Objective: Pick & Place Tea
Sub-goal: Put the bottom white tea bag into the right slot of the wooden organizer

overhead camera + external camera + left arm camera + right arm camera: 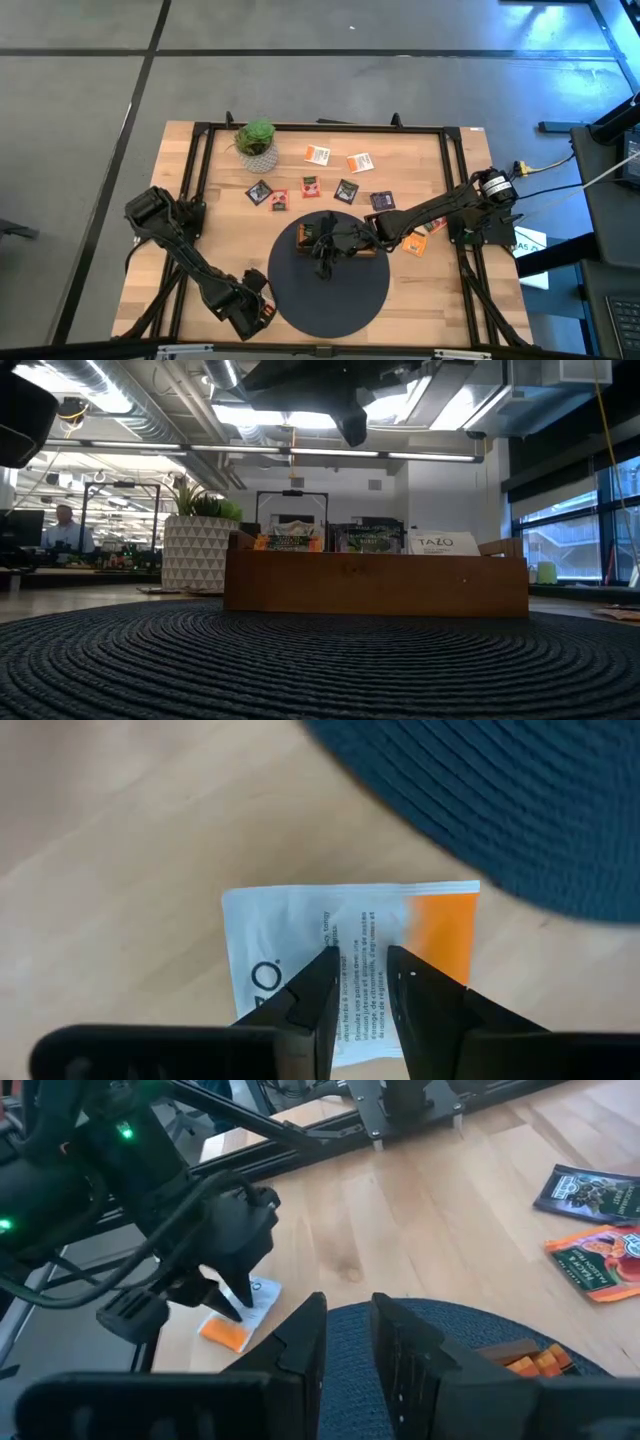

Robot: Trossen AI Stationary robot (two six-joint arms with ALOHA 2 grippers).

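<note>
A white-orange tea packet [350, 960] lies flat on the table [110, 850] beside the mat [520, 800], under the left claw [362, 965], whose narrowly parted fingers touch it. The right claw [348, 1320], slightly open and empty, hovers over the tray [330, 240], arm stretched high across the table.

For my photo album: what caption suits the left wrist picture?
Left pincer poised over a white-orange tea packet lying on the wooden table beside the dark round mat.
</note>
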